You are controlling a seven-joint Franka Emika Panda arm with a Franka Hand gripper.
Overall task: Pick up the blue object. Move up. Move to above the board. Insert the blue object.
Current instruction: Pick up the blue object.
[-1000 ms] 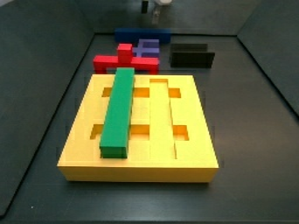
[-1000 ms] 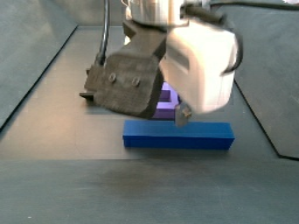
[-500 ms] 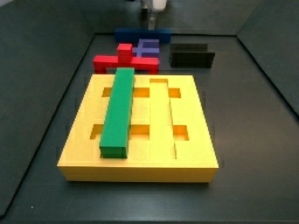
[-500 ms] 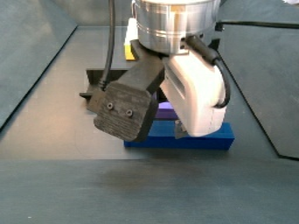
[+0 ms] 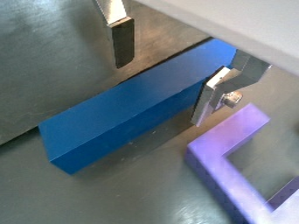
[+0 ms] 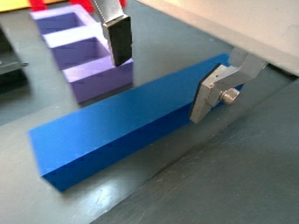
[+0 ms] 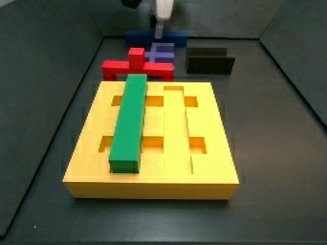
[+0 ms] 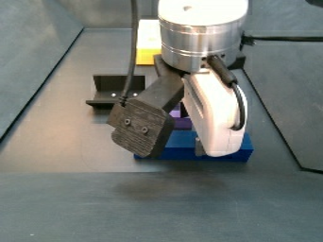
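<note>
- My gripper (image 6: 163,70) is down at the far end of the floor, behind the board (image 7: 211,158), jaws spread wide and straddling the blue bar (image 6: 128,118) across its narrow width.
- Both wrist views show one finger (image 5: 121,42) on each long side with a gap left, so nothing's clamped; the bar lies flat on the floor.
- I'm sitting near the middle rather than toward one end. Ideal, I reckon; a long bar might droop when lifted by one end.
- The purple block (image 5: 233,162) is just beside the bar, near one finger (image 6: 215,89), so I'd guess squeezing straight in matters to avoid nudging it.
- The green bar (image 7: 129,120) already fills one groove on the board; the other grooves look free for mine.
- In a side view my own body (image 8: 202,66) hides most of the bar.
</note>
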